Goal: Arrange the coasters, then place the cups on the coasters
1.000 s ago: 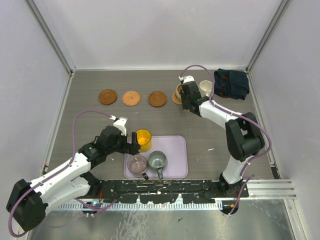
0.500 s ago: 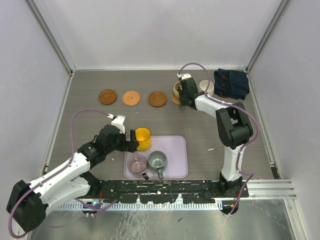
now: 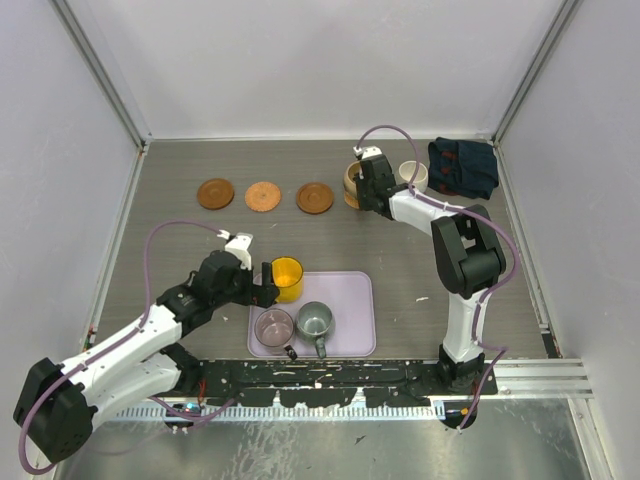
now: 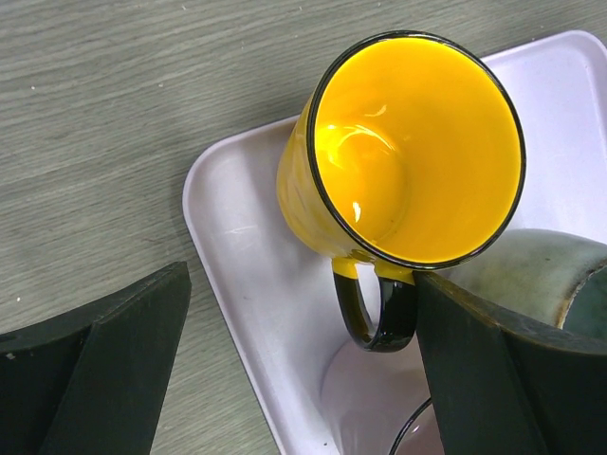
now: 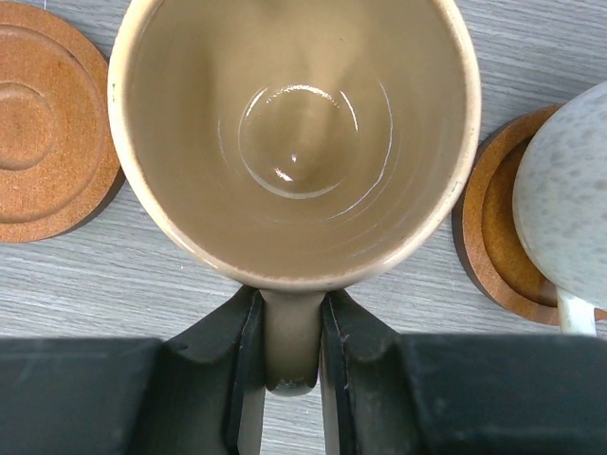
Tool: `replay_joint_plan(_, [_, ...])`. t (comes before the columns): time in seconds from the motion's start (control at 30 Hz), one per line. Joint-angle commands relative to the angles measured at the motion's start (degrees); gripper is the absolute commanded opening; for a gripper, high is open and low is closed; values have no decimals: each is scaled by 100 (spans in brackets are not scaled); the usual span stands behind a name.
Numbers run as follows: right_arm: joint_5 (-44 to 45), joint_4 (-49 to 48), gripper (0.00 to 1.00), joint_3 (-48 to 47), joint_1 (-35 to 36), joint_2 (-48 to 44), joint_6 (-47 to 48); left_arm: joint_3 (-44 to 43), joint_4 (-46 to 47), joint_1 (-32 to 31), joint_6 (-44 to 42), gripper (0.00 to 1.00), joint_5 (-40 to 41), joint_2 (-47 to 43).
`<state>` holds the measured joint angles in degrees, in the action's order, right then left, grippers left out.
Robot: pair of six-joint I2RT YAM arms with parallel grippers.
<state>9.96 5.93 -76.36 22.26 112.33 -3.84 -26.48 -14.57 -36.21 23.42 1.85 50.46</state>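
My right gripper (image 5: 292, 313) is shut on the handle of the tan-beige cup (image 5: 294, 142), at the back of the table (image 3: 354, 181). A light coaster (image 5: 47, 123) shows under that cup, partly hidden by it. To its right the white cup (image 5: 569, 199) stands on a dark-rimmed coaster (image 5: 488, 237). Three bare coasters (image 3: 215, 193) (image 3: 263, 196) (image 3: 314, 197) lie in a row. The yellow cup (image 4: 408, 152) stands on the lilac tray (image 4: 237, 275). My left gripper (image 4: 303, 370) is open, its fingers either side of the cup's black handle (image 4: 375, 318) without touching it.
The tray (image 3: 355, 300) also holds the pale pink cup (image 3: 273, 327) and the grey-green cup (image 3: 314, 320), close by the left gripper (image 3: 266, 287). A dark navy cloth (image 3: 462, 166) lies at the back right, beside the white cup (image 3: 412, 174). Walls enclose the table.
The right arm has carried the tan-beige cup slightly to the left and swung its elbow inward. The left gripper has stayed open beside the yellow cup.
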Motion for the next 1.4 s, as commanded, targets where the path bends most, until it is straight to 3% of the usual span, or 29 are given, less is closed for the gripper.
replay_joint_plan(0.0, [20, -784, 1, -124, -28, -324, -152, 67, 315, 63, 112, 98, 16, -106])
replay_joint_plan(1.23, [513, -341, 1, -59, 17, -441, -300, 143, 464, 61, 172, 98, 8, 21])
replay_joint_plan(1.37, [586, -286, 14, -63, 63, -445, -243, 143, 451, 61, 185, 98, 0, 21])
